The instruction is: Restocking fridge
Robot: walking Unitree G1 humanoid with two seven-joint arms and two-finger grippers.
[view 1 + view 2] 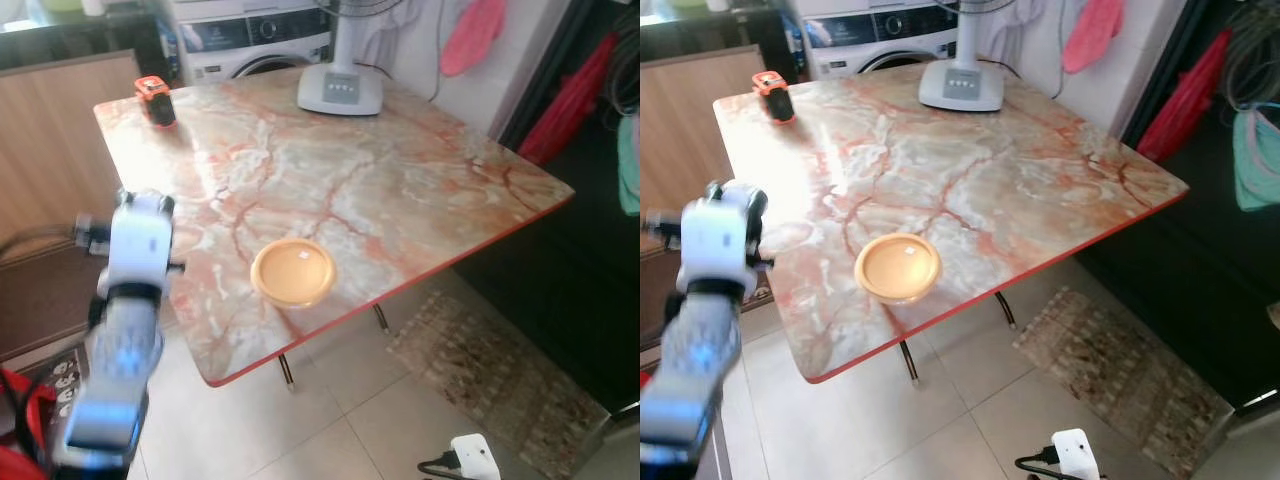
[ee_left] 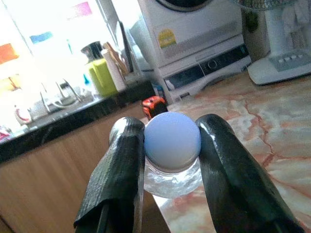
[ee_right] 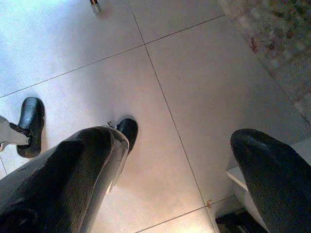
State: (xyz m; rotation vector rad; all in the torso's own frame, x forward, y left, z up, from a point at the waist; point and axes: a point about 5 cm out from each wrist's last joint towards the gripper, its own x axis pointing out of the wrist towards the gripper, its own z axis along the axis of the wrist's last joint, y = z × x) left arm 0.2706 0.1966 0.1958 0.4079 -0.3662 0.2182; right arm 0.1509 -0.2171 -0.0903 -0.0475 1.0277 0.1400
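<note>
Left gripper (image 2: 172,160) pinches a clear plastic bottle with a pale blue cap (image 2: 172,141). Right gripper (image 3: 180,179), spread, hangs above the tiled floor (image 3: 194,73).

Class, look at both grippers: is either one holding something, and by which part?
The left gripper holds a clear bottle with a pale blue cap, pinched at the cap and neck. The right gripper is open over the floor, holding nothing.

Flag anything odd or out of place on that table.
Nothing spilled or damaged. An orange tape measure and a fan base share the table with the yellow bowl, odd for fridge restocking.
</note>
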